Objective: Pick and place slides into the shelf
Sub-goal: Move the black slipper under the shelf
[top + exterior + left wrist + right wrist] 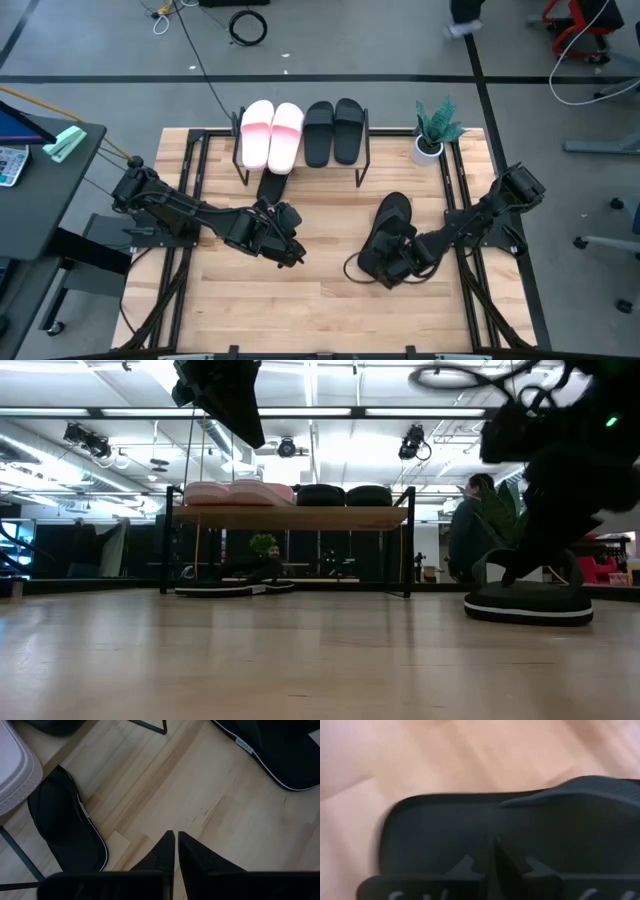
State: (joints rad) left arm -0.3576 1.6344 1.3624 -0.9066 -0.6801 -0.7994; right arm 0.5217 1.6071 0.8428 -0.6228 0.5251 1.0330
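Two pink slides [271, 135], two black slides [333, 131] atop shelf [300, 172], two black on table.

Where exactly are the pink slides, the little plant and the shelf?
pink slides [271, 135]: high view, where the pair's two straps meet.
plant [437, 123]: high view, its green leaves.
shelf [290, 517]: low view, front edge of the wooden board.

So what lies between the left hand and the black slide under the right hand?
Only bare tabletop separates the left hand from that black slide, as the high view shows.
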